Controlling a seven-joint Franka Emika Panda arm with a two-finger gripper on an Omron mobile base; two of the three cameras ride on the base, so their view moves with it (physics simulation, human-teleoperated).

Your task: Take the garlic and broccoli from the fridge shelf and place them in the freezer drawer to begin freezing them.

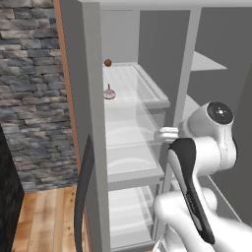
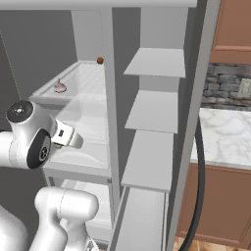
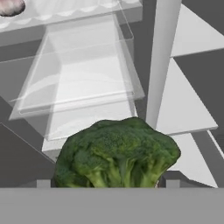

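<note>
The broccoli (image 3: 116, 155), a dark green bumpy clump, sits right at my gripper (image 3: 109, 183), held clear of the shelves; its bulk hides the fingertips. The garlic (image 1: 109, 93), a pale pinkish bulb with a pointed tip, lies on the ribbed white fridge shelf (image 1: 147, 91) in the upper left compartment. It also appears in the right base view as garlic (image 2: 60, 87) on the shelf (image 2: 86, 81), and at the hand view's top left corner as garlic (image 3: 9, 6). The hand is below and in front of that shelf. The freezer drawer is at the bottom of the right compartment.
A small orange-brown ball (image 1: 107, 62) rests at the back of the same shelf. Clear curved-front bins (image 3: 78, 74) sit under the shelf. A vertical divider (image 2: 110, 112) separates them from plain grey narrower shelves (image 2: 156, 110) on the right. A marble counter (image 2: 225, 135) lies further right.
</note>
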